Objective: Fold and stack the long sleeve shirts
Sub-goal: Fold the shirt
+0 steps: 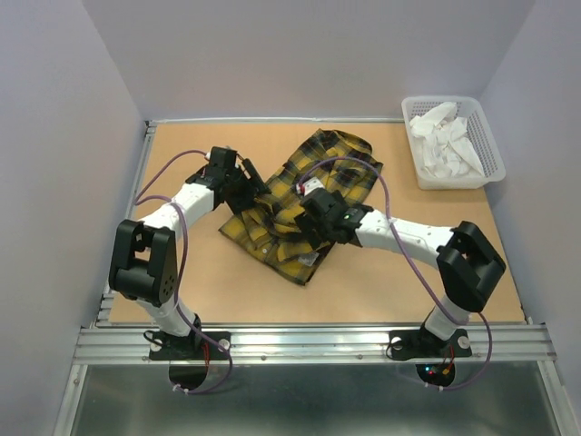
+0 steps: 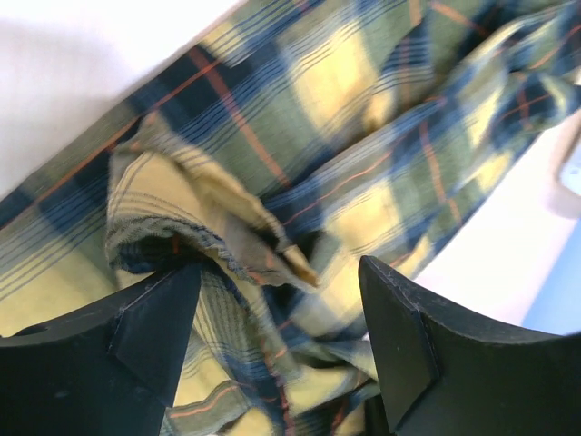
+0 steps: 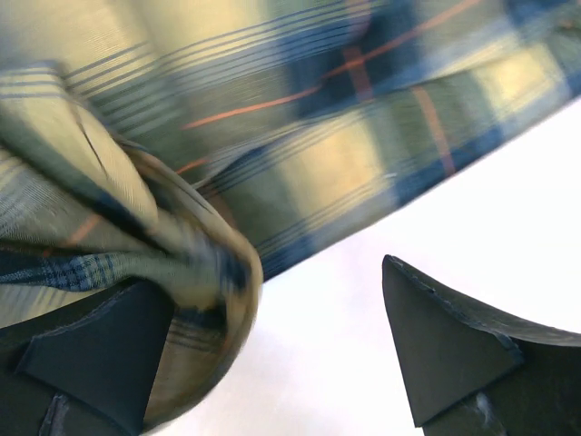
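Note:
One yellow and dark plaid long sleeve shirt (image 1: 343,162) lies crumpled on the brown table, mid-field. My left gripper (image 1: 256,193) is over the shirt's left edge. In the left wrist view it (image 2: 280,272) is open, with a bunched fold of the shirt (image 2: 218,204) between the fingers. My right gripper (image 1: 306,224) is over the shirt's near middle. In the right wrist view it (image 3: 277,283) is open, a rolled fold of the shirt (image 3: 195,263) lies against the left finger (image 3: 100,350), and bare table shows between the jaws.
A white plastic basket (image 1: 488,136) holding crumpled white cloths stands at the back right corner. Grey walls close in the table on three sides. A metal rail (image 1: 309,343) runs along the near edge by the arm bases.

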Robot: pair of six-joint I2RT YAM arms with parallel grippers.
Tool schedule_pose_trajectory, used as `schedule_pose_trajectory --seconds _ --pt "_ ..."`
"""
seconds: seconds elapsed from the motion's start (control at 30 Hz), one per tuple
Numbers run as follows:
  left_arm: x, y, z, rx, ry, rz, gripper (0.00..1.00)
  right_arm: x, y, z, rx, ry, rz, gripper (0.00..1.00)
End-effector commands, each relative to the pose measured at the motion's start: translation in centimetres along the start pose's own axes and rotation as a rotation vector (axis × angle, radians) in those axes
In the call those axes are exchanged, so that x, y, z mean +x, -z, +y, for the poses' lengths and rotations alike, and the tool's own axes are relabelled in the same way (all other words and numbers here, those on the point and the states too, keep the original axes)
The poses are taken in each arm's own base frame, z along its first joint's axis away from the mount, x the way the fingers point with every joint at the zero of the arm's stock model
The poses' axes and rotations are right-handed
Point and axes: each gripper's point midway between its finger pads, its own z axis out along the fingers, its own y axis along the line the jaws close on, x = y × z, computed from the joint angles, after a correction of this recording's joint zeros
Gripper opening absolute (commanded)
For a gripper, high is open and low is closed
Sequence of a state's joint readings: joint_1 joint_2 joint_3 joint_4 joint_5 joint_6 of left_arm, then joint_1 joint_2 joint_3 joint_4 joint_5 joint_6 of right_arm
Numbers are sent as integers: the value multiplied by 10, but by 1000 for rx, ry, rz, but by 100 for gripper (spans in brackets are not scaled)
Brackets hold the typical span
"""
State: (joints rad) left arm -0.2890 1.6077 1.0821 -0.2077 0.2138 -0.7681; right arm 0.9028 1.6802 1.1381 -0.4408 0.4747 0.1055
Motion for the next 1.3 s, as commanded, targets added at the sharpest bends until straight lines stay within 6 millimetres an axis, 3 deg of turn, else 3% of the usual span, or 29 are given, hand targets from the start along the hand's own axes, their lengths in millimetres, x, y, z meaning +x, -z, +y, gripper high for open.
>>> schedule_pose_trajectory --seconds 0.0,0.27,0.47,0.6,0.73,0.83,0.9,1.0,1.03,1.07,1.1,1.17,1.27 --pt "-17 0 -36 89 1 -6 80 -32 5 -28 -44 -150 -80 96" --pt "-36 -23 -70 152 37 26 80 -21 -15 -66 -125 -384 -16 96" --pt "-51 -30 -103 216 79 23 80 -31 -15 -97 -112 -521 -40 96" --pt "-54 -30 -136 285 25 28 83 -49 8 -89 -224 -408 -112 96" --pt "-75 -8 -154 318 -57 -64 92 -48 20 -66 -369 -379 -126 95" --pt "-89 9 -145 268 -127 -143 98 -42 17 -55 -413 -409 -106 89" --pt "-97 23 -129 206 -174 -188 98 -41 12 -50 -433 -448 -96 83" --pt "-95 42 -105 132 -214 -220 98 -45 6 -46 -457 -499 -100 74" --pt "-95 44 -95 99 -239 -237 98 -47 4 -45 -468 -536 -99 66" --pt "-85 42 -78 65 -245 -222 98 -48 2 -47 -476 -558 -104 62" --pt "-84 56 -76 69 -255 -246 98 -54 2 -47 -500 -595 -120 60" --pt "-77 60 -59 32 -276 -254 98 -50 -7 -45 -516 -633 -104 55" --pt "-50 67 -25 -6 -288 -236 98 -45 -20 -41 -558 -695 -82 49"
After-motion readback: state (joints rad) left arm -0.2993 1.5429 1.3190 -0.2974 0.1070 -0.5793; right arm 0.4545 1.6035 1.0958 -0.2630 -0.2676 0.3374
